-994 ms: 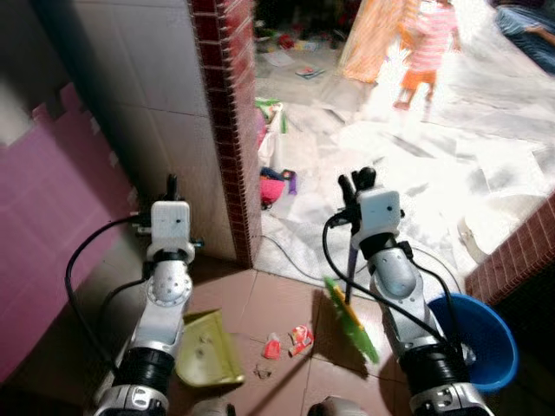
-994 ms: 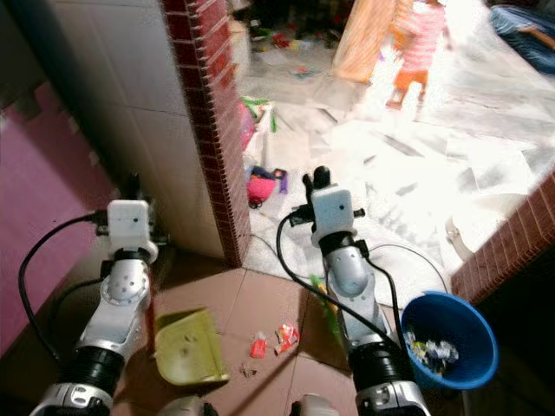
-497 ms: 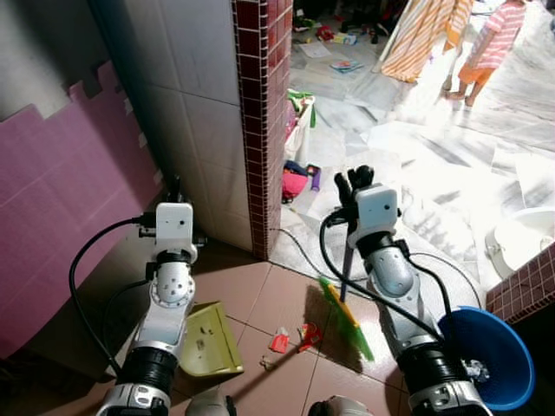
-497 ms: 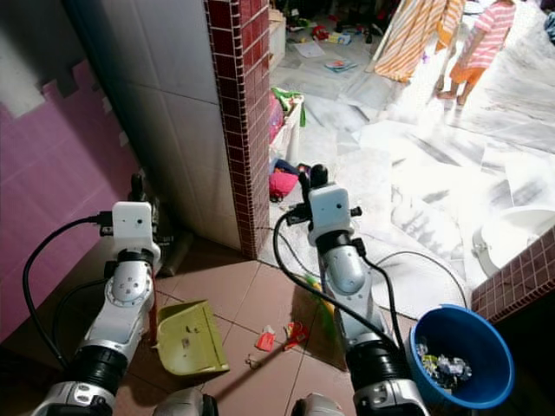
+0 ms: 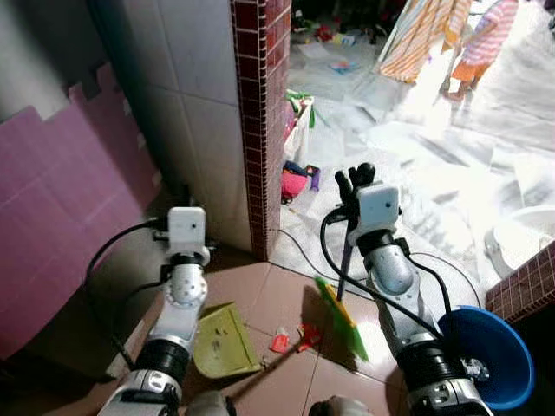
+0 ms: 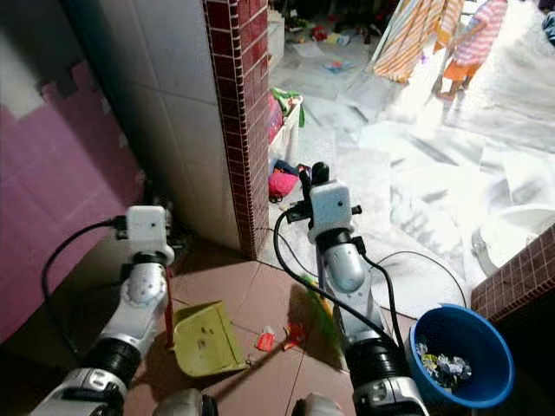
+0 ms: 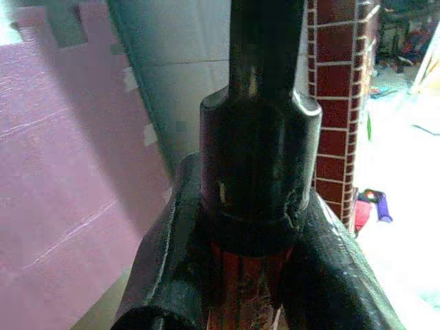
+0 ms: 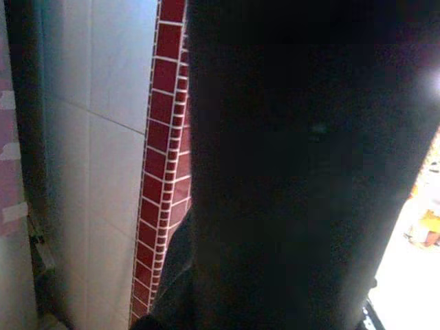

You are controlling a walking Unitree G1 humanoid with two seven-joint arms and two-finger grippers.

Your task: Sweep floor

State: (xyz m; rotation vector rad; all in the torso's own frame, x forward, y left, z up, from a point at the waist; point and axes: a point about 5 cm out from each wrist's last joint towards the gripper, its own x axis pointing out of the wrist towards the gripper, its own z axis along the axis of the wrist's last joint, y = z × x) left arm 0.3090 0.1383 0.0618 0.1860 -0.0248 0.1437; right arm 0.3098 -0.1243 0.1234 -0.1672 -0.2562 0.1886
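Broom and dustpan gripped, litter not yet swept.
Your right gripper point(image 5: 356, 180) pinches the green-bristled broom point(image 5: 343, 314); left gripper point(image 7: 256, 227) clamps the yellow-green plastic dustpan point(image 6: 205, 340). Red wrapper scraps point(image 6: 279, 335) lie at its 3 o'clock: sweep them in.

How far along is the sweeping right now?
Some rubbish already sits in the blue bucket. In hand: the left end effector holds the green dustpan, the right end effector holds the broom. Left: the red wrappers on the tiles between them.
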